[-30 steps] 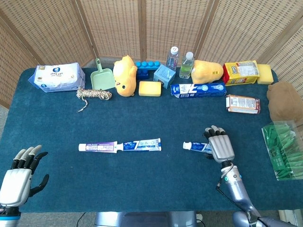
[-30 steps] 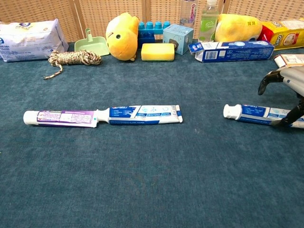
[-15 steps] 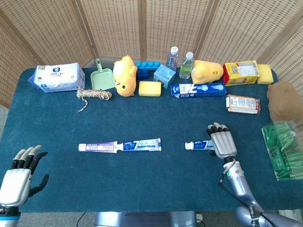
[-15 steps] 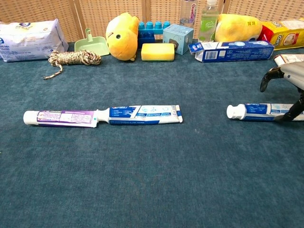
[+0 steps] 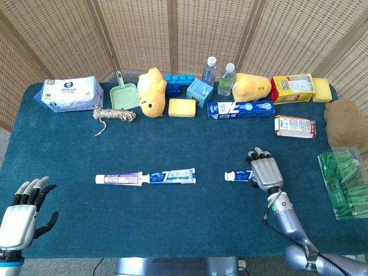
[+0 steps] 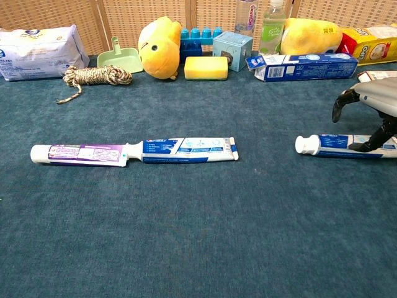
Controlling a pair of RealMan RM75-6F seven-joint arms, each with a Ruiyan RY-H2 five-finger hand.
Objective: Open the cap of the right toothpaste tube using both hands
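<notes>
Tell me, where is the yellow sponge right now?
The sponge sits in the back row of the head view, left of centre, between the yellow plush and the small blue box.

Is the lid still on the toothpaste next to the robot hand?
Yes, on. The white cap sits on the end of the right toothpaste tube, which lies flat.

Open cloth (image 5: 190,213) betw. tubes, seemingly.
</notes>
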